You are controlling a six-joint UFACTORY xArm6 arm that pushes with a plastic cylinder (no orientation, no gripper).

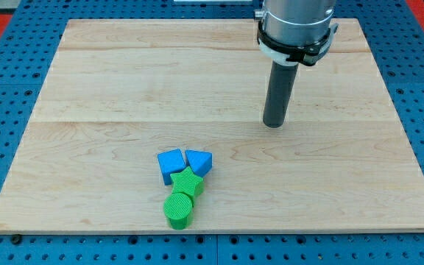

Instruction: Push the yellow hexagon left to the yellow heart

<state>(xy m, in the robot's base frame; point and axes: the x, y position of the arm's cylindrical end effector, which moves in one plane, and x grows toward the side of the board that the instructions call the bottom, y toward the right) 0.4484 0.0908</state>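
Blocks of only two colours show in the camera view, blue and green, and neither the yellow hexagon nor the yellow heart can be seen anywhere on the surface (109,88). My tip (274,125) is the lower end of a straight dark rod hanging from a grey cylindrical mount at the view's top right; it rests on the bare wood in the right half, somewhat above the middle. The arm carries no claw at all (only the rod), so there is nothing to report as spread or pressed together.

The four blocks sit in a tight cluster near the view's bottom, a little left of centre, well apart from my tip and down to its left. A blue block (170,163) with angled sides sits at the cluster's upper left, and a blue triangular block (199,161) lies just beside it on the right, the two touching or nearly so. Below and between them is a green block (188,181) of a star-like shape, touching both blue ones. A green cylinder (178,210) lies just under it, nearest the surface's bottom edge.

The surface is a light wooden board made of joined planks. It lies on a blue pegboard base (6,88) dotted with holes, with a red patch at each of the view's top corners.
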